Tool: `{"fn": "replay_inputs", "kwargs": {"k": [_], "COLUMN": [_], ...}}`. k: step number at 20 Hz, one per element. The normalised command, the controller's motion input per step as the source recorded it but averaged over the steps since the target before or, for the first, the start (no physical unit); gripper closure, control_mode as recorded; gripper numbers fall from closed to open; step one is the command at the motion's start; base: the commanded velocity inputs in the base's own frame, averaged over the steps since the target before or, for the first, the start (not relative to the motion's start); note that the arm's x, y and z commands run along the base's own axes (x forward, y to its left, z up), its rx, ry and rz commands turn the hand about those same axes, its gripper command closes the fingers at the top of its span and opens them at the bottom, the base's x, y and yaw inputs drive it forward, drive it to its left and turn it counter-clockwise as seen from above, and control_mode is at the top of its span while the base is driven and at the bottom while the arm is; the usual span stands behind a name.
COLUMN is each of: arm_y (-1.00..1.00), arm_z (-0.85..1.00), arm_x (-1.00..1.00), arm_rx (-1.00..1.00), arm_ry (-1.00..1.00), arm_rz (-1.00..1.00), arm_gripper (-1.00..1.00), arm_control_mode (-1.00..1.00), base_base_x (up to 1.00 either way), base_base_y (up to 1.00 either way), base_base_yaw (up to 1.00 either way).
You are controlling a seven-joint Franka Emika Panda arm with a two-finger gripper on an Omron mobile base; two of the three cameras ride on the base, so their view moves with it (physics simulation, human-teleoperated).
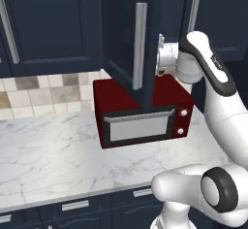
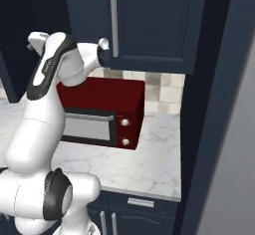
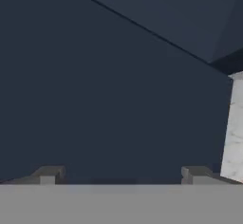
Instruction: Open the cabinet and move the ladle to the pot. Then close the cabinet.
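While my white arm reaches up above the dark red microwave oven [image 1: 145, 111], the tall dark navy cabinet door [image 1: 127, 34] stands swung outward over it, its long slim silver bar handle [image 1: 140, 46] hanging just above the oven's top. My wrist sits beside that handle, to its right in the left base view. In the hand view my fingers [image 3: 122, 174] are spread wide apart and hold nothing; one tip [image 3: 49, 174] rises at the lower left, with flat navy panel close in front. The oven rests on a white marble bench [image 1: 43, 150], against a beige tiled wall [image 1: 43, 94]. The twin navy door [image 2: 149, 20] beside the oven is closed.
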Motion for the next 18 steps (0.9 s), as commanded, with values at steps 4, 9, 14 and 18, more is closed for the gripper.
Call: {"fn": "replay_inputs", "kwargs": {"k": [4,9,14,18], "arm_y": [1.0,0.05,-0.88,-0.53], "arm_z": [-0.03,0.05,0.11,0.27], "arm_x": [-0.77,-0.27,0.0,0.0], "arm_rx": [-0.03,-0.07,-0.27,-0.31], "arm_ry": [-0.24,-0.28,-0.24,-0.22], "arm_rz": [0.14,-0.01,-0.23,-0.34], "arm_gripper": [-1.0,-1.0,-1.0,-1.0], "arm_control_mode": [-1.0,-1.0,-1.0,-1.0], "base_base_x": [0.0,0.0,0.0,0.0], "base_base_y": [0.0,0.0,0.0,0.0], "base_base_yaw": [0.0,0.0,0.0,0.0]}}
